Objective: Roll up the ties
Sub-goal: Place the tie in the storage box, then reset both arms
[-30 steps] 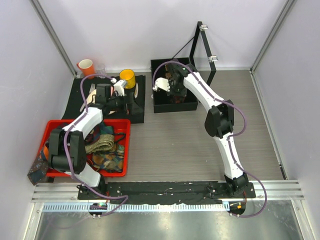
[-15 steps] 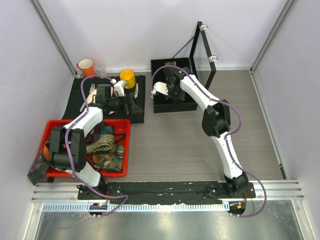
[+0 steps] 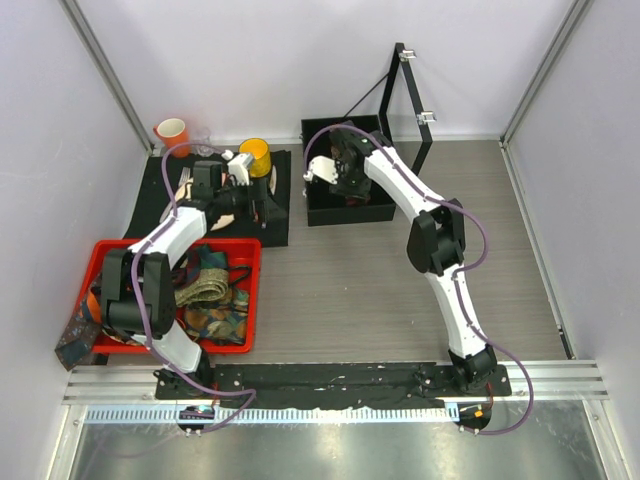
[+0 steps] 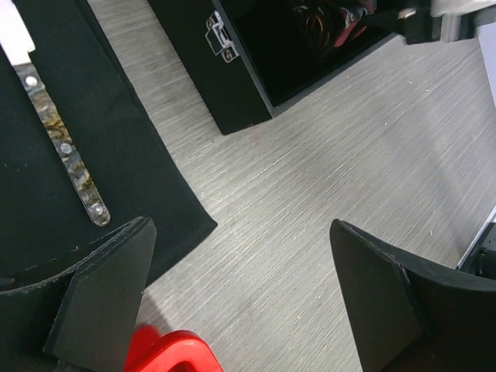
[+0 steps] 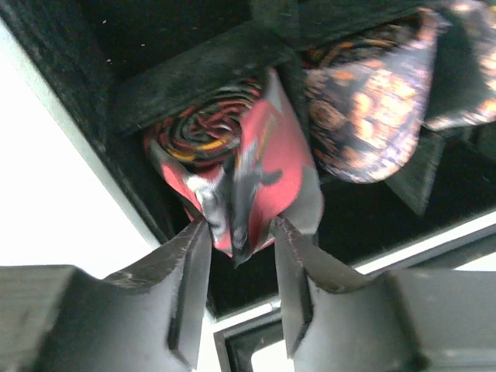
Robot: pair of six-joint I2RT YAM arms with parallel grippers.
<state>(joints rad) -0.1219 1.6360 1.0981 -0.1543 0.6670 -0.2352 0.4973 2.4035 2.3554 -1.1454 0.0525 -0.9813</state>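
A rolled red patterned tie (image 5: pixel 232 155) sits in a compartment of the black box (image 3: pixel 325 212). A dark orange-patterned tie (image 5: pixel 364 108) lies beside it. My right gripper (image 5: pixel 240 232) reaches into the box (image 3: pixel 345 180), and its jaws stand apart around the red tie's loose tail end. More ties (image 3: pixel 205 290) lie tangled in the red tray (image 3: pixel 110 250). My left gripper (image 4: pixel 239 232) hovers wide open and empty over the black mat's corner (image 3: pixel 262 205), between tray and box. The rolled ties (image 4: pixel 325 19) show in the left wrist view too.
A yellow cup (image 3: pixel 255 155) stands on the black mat (image 3: pixel 280 228) and an orange cup (image 3: pixel 172 132) behind it. A knife lies on the mat. The box's open lid stands up at its right side. The tray's red corner (image 4: pixel 174 353) is under my left fingers.
The right gripper's jaws have parted from shut, loosening around the red tie in the box. The left arm has shifted slightly toward the back.
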